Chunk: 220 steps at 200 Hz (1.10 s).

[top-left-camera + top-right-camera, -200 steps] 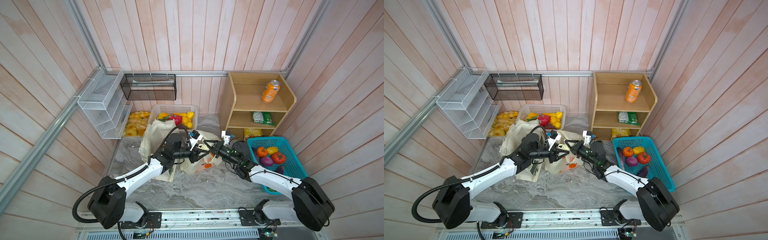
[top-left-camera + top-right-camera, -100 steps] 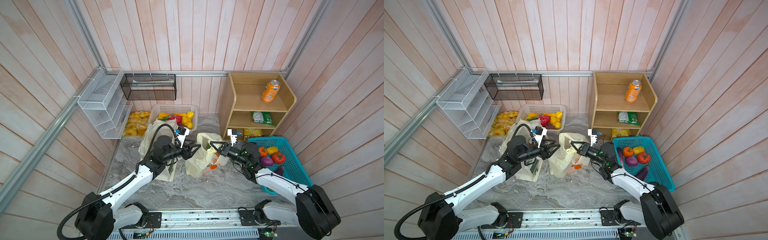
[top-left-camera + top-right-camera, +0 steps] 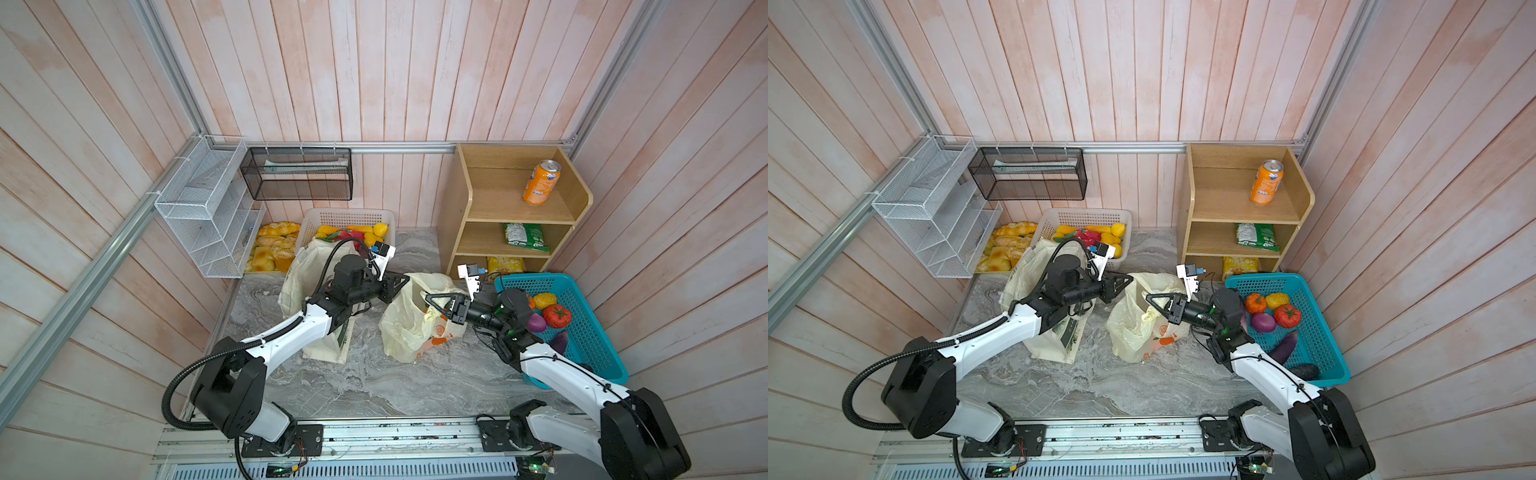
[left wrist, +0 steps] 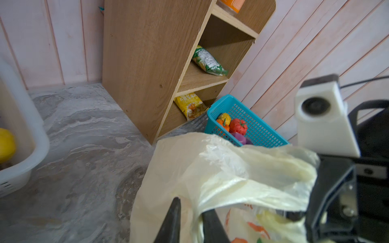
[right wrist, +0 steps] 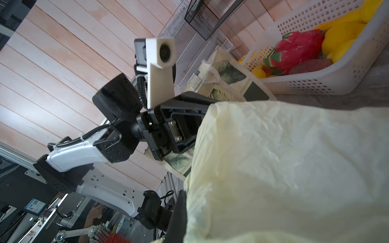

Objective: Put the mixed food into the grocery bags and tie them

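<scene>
Pinching the plastic bag [image 3: 403, 332] mouth at the middle of the desk [image 3: 365, 386], with left jaws slightly open and still closing, right jaws clamped shut. Seemingly loaded; not yet knotted, nor the cloth tote [image 3: 291, 286].

The bag [image 3: 401, 332] is thin, crinkled plastic film with a faint sheen, and the tote [image 3: 296, 276] is matt cloth. The counter [image 3: 374, 386] looks like smooth marbled stone. The shelf [image 3: 494, 195] is matt wood grain, the blue basket [image 3: 598, 353] perforated plastic, and the white rack [image 3: 195, 208] coated wire mesh.

bright, even light with soft shadows; both top views bend at the edges, and close things in the wrist views look blurry.
</scene>
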Tool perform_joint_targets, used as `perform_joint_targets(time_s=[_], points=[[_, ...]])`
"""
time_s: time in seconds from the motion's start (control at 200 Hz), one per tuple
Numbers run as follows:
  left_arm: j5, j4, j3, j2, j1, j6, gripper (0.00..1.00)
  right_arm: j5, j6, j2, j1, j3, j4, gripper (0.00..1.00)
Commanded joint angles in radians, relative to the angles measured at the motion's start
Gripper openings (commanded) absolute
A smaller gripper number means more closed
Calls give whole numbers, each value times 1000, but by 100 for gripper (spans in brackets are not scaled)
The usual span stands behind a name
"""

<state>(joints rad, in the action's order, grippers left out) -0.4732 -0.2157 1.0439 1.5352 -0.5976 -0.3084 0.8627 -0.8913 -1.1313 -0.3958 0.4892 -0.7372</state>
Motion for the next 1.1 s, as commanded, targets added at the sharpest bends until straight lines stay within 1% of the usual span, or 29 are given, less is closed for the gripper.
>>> perform_joint_targets(time_s=[0.0,0.08,0.2,0.315,0.39,0.415,0.465,0.485,0.665,0.825,0.915,1.095], points=[[-25,-30,79,60,-11,-2,0,90,68,-9,4,-2,17,2],[-41,-35,122,110,-23,-3,0,116,93,-20,6,3,36,5],[-60,-29,181,177,-39,-8,0,137,117,-33,7,15,37,5],[-63,-14,205,219,-54,-12,0,144,126,-39,13,29,19,1],[-54,7,203,227,-57,-17,0,146,117,-40,23,30,-6,0],[-50,15,198,227,-55,-17,5,149,111,-41,25,28,-18,0],[-38,36,191,223,-54,-12,20,154,100,-42,32,25,-40,0],[-30,47,189,220,-54,-12,24,154,97,-42,35,26,-43,0],[5,83,135,141,-26,-9,43,149,91,-38,43,17,-58,0],[-12,79,65,32,30,-50,51,131,75,-29,49,5,-80,0],[-36,64,13,-39,48,-78,54,122,70,-27,51,3,-82,0],[-99,-15,-102,-153,49,-163,56,118,48,-36,51,1,-111,0]])
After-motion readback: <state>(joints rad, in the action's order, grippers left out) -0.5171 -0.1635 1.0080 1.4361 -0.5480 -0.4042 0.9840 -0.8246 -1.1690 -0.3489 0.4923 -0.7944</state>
